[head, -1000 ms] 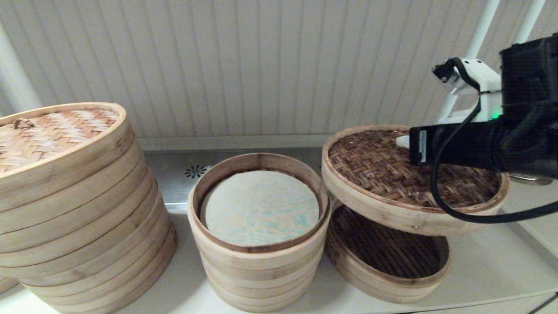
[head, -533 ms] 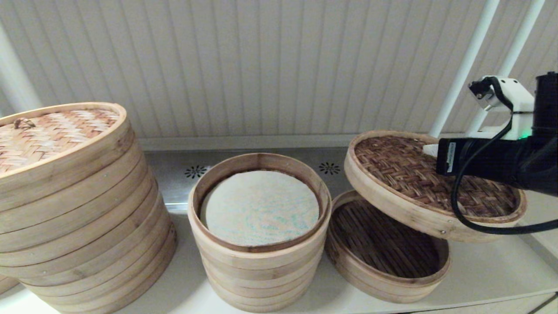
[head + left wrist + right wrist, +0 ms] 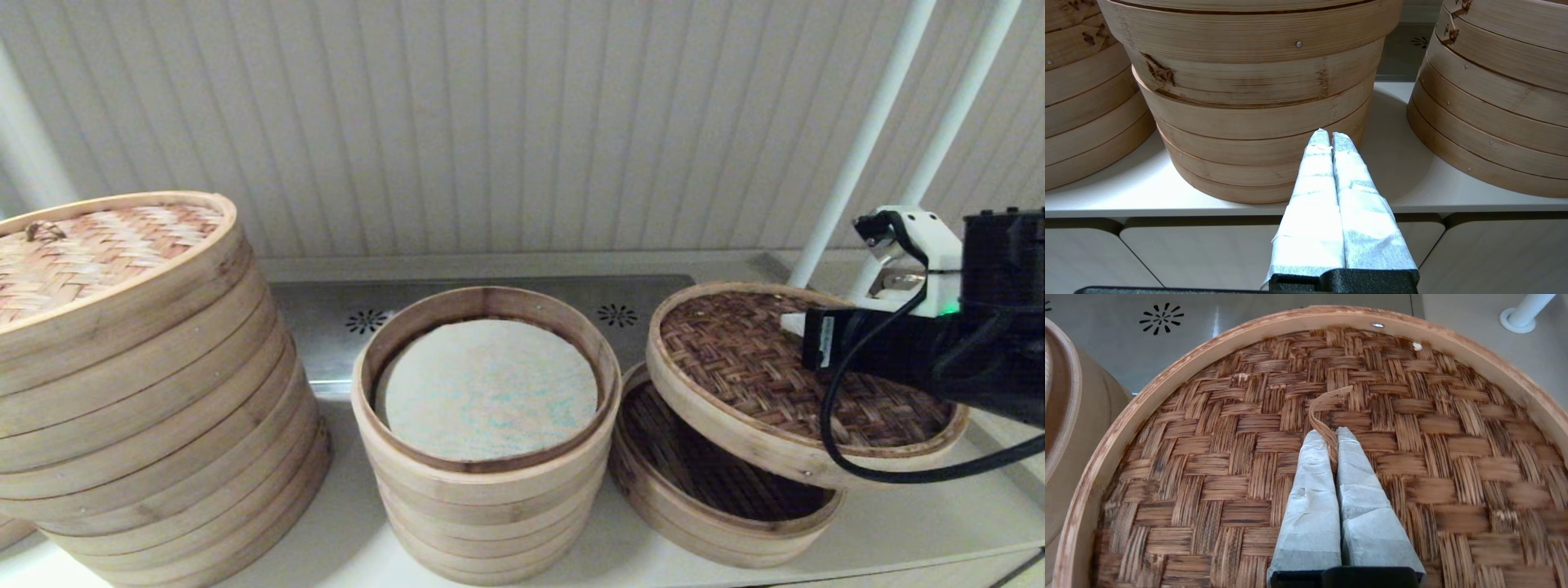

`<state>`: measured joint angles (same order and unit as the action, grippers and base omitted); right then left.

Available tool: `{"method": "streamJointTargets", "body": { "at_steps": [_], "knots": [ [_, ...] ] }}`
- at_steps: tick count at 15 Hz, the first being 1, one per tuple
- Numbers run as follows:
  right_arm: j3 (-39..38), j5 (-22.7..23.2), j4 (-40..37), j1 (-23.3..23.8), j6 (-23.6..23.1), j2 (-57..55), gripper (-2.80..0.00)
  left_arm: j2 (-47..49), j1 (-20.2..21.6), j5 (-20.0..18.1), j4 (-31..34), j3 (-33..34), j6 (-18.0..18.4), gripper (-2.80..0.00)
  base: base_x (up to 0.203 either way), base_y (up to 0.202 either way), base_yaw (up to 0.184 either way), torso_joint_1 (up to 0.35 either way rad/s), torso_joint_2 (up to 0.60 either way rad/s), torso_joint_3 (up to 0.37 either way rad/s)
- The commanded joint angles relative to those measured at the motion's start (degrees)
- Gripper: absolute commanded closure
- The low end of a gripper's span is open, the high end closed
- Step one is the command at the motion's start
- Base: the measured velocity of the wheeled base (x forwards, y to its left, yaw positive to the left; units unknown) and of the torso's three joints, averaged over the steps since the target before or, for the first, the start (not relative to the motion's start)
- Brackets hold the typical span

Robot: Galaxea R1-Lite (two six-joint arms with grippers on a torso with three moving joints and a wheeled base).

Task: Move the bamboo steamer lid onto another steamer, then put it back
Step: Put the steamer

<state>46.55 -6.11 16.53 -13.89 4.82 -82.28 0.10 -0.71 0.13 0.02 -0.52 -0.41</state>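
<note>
The bamboo steamer lid (image 3: 735, 367), dark herringbone weave with a pale rim, hangs tilted just over the low steamer (image 3: 718, 543), covering most of its dark slatted floor. I cannot tell whether the two touch. My right gripper (image 3: 793, 323) reaches in from the right over the lid. In the right wrist view the gripper (image 3: 1331, 435) is shut on a thin bamboo loop strip (image 3: 1325, 410) at the middle of the lid (image 3: 1216, 465). My left gripper (image 3: 1330, 134) is shut on nothing, parked low in front of the counter edge, and is out of the head view.
A taller stack of pale tiers with a whitish liner (image 3: 482, 490) stands just left of the low steamer. A wide many-tier stack (image 3: 147, 408) with a tan woven lid (image 3: 90, 245) fills the left. White poles (image 3: 865, 139) rise behind my right arm. A metal strip (image 3: 618, 314) runs along the wall.
My right gripper has carried the lid to the right and then down, so it now sits much closer over the low steamer. The left arm has not moved.
</note>
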Motion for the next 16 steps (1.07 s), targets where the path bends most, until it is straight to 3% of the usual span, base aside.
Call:
{"method": "streamJointTargets", "body": {
  "at_steps": [1,5,11,16],
  "knots": [
    [-3.16,-0.04,4.38,0.0,0.02,-3.67,0.0,-0.01,0.0,0.04,-0.02,0.0,-0.1,0.0,0.0,0.0,0.0,0.0,0.0,0.0],
    [-5.36,-0.04,10.25,-0.16,0.19,-7.34,0.0,-0.01,0.0,0.04,-0.02,0.0,-0.02,0.0,0.0,0.0,0.0,0.0,0.0,0.0],
    [-6.47,0.05,11.45,-0.26,0.46,-9.58,0.0,-0.01,0.0,0.0,-0.02,0.0,-0.02,0.0,0.0,0.0,0.0,0.0,0.0,0.0],
    [-9.26,-0.09,17.6,-0.18,0.11,-12.62,0.0,-0.01,0.0,0.04,-0.02,0.0,-0.02,0.0,0.0,0.0,0.0,0.0,0.0,0.0]
  ]
}}
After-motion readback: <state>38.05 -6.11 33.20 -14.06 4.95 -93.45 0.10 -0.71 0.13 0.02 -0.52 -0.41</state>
